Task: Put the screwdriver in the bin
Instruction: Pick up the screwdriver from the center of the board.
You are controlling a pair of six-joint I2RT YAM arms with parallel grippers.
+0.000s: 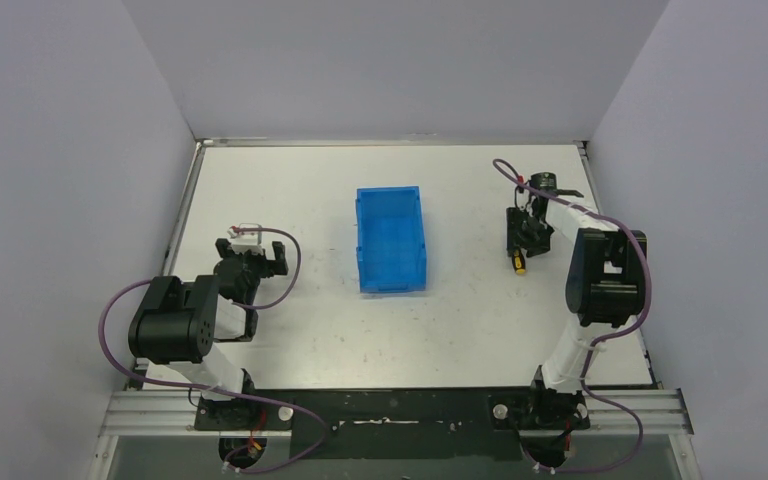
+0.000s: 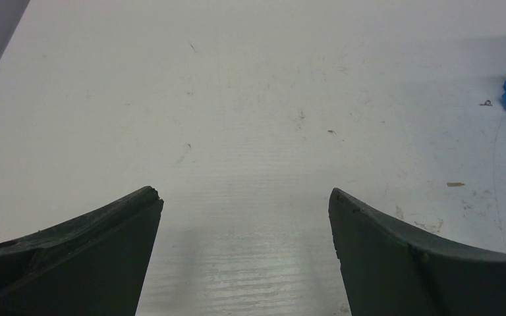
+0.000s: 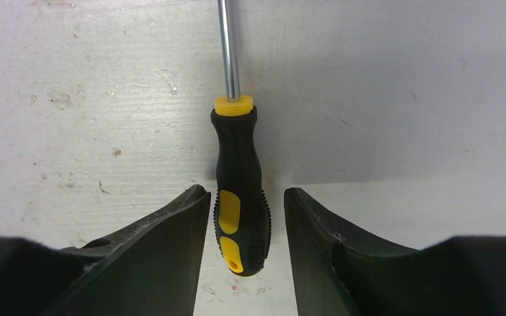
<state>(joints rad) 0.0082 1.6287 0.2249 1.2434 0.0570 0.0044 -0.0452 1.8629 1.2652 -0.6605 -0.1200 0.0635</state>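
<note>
Now the screwdriver lies flat on the surface, well to the right of the bin. Its shaft points away from the robot and its yellow-and-black handle sits between the jaws of the right gripper. Those jaws stand narrowly spread on either side of the handle's thick end. A thin strip of surface shows on the right side and barely any on the left, so I judge the pinch is not yet made.

To do this step well, the jaws should meet the handle squarely on its ribbed black flanks. The grip should be somewhat forward of the butt, so the tool does not pivot or squirt out when lifted. The lift should be straight up and high enough for the hanging shaft to pass over the bin's wall.

The bin is open-topped, and I can see nothing inside it.

Farther left, the left gripper hangs over bare surface with its jaws spread wide and nothing between them. A corner of the bin shows at the edge of its view.
</note>
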